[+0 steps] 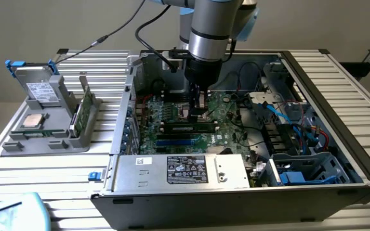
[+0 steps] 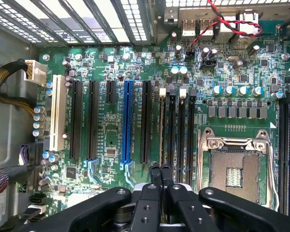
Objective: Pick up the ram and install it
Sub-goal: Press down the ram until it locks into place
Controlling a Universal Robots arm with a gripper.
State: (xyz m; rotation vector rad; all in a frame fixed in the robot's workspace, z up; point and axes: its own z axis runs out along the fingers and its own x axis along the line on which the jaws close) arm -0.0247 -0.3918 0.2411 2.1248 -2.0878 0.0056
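Inside the computer case [image 1: 223, 209], the tool [image 2: 160, 170] is closed just above the ram [image 1: 188, 128]; any contact is hidden.

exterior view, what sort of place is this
Probably a robotics lab bench for PC assembly: open computer case on a slatted table, robot arm reaching in, tray of parts beside it.

- The arm [image 1: 214, 24] is cut off by the exterior view's upper edge.
- The hand [image 2: 160, 169] covers the near ends of the memory slots [image 2: 176, 130], and the wrist view's edge cuts off its base.
- The ram [image 1: 188, 127] is too small to tell whether it sits fully in its slot.
- A blue thing [image 1: 8, 211] in the exterior view's lower left corner is cut off and blurred.
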